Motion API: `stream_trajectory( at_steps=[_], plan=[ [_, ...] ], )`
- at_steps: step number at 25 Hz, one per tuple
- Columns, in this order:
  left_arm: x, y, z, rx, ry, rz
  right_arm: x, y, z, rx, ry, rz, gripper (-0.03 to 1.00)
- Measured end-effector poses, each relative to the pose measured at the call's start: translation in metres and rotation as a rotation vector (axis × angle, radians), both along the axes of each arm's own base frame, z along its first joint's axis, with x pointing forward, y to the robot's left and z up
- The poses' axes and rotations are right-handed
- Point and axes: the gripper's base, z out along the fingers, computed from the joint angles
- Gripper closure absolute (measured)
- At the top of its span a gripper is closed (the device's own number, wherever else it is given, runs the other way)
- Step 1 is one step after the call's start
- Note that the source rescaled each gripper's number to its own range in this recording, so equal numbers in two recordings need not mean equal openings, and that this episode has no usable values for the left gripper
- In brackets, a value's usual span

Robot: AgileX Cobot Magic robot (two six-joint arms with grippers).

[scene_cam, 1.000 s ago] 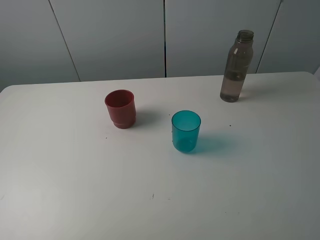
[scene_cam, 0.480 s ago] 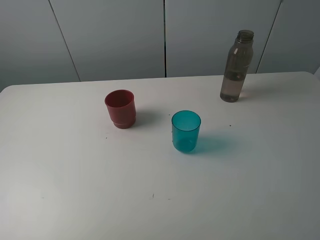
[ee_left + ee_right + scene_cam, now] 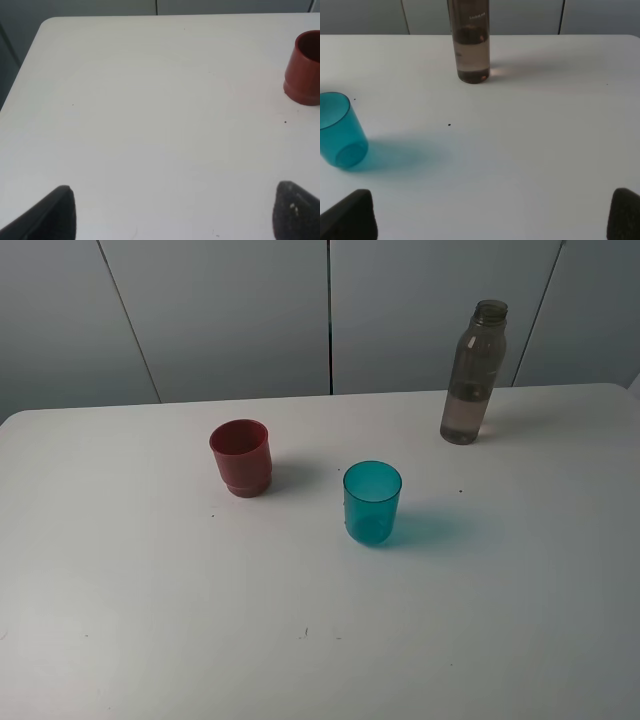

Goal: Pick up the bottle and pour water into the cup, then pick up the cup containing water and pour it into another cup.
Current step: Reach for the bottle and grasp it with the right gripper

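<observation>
First step, nothing held. My right gripper is spread wide and empty. The bottle stands upright well ahead of it, the teal cup nearer, leftward. My left gripper is likewise apart, the red cup ahead of it. Next I should reach forward and close around the bottle.

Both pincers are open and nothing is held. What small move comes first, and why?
Probably ease the right pincer forward toward the bottle: it stands upright and uncapped, straight ahead of that open, empty pincer, with only bare table between. The teal cup sits off to the side and needs water first.
</observation>
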Motion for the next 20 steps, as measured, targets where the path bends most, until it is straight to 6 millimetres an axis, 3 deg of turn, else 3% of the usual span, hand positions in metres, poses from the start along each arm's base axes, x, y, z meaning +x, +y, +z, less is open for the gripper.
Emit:
stream_trajectory(
  at_steps=[20],
  plan=[
    [0.0000,0.0000,0.0000,0.000,0.000,0.000,0.0000,0.0000,0.0000,0.000,0.000,0.000,-0.03]
  ],
)
